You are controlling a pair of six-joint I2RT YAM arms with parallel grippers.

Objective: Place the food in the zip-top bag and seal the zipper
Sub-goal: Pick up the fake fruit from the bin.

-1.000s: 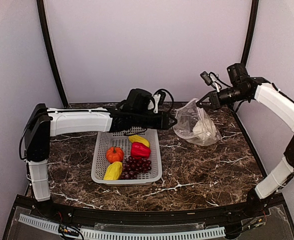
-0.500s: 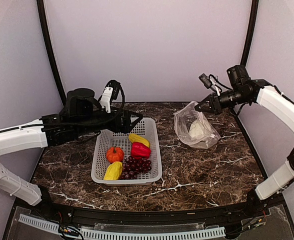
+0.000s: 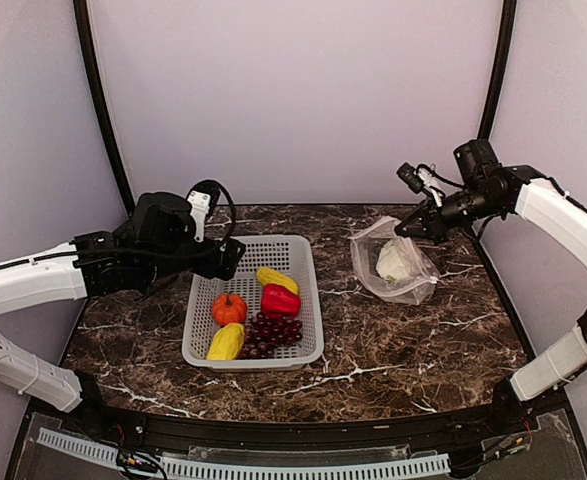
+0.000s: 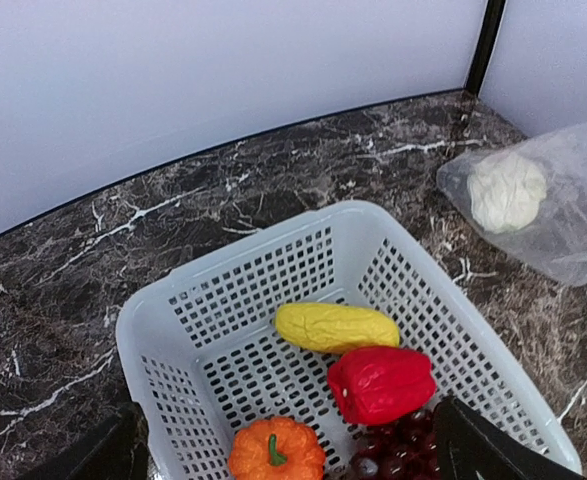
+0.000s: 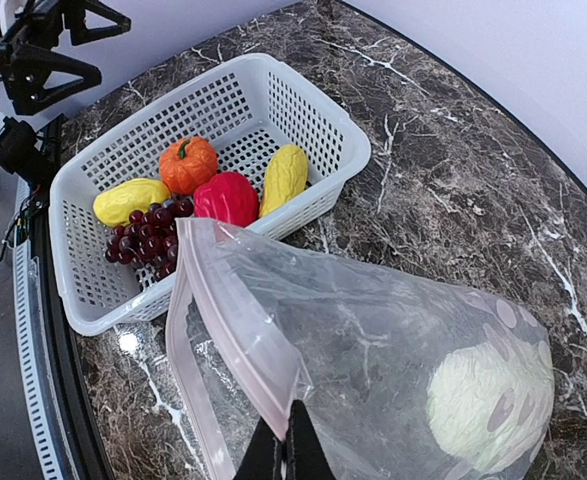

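Bag point(image 3: 413, 285): right of centre in top view, on table point(image 3: 423, 340); mouth edge lifted, open.
Cauliflower point(image 3: 393, 260): inside bag; lower right in R-wrist view.
Zipper point(image 5: 235, 345): unsealed.
R gripper point(image 3: 405, 228): jaws closed on bag's mouth edge.
L gripper point(image 3: 235, 258): at upper-left corner of basket point(image 3: 201, 300), jaws wide apart, holding nothing.
Basket, centre frame, contains:
- pumpkin point(image 3: 229, 308), left
- pepper point(image 3: 280, 299), right
- yellow pc point(image 3: 277, 280), top
- 2nd yellow pc point(image 3: 226, 342), bottom left
- grapes point(image 3: 270, 334), bottom right
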